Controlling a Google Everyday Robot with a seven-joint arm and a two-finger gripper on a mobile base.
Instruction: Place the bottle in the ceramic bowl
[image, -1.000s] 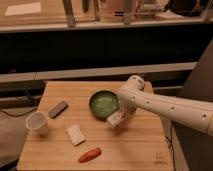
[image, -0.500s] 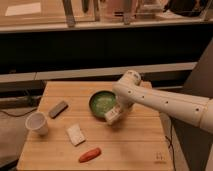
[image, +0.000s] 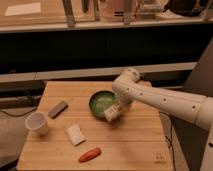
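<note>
The ceramic bowl, dark green with a lighter speckled inside, sits near the middle of the wooden table. My gripper hangs at the end of the white arm, which reaches in from the right. It is at the bowl's front right rim. It is shut on the small white bottle, which is held just over the rim and partly hidden by the gripper.
A white paper cup stands at the table's left edge. A dark grey block lies behind it. A flat white square block and a red elongated object lie in front of the bowl.
The gripper has moved slightly with the bottle, from just in front of the bowl to its front right rim. The other objects have not moved.
</note>
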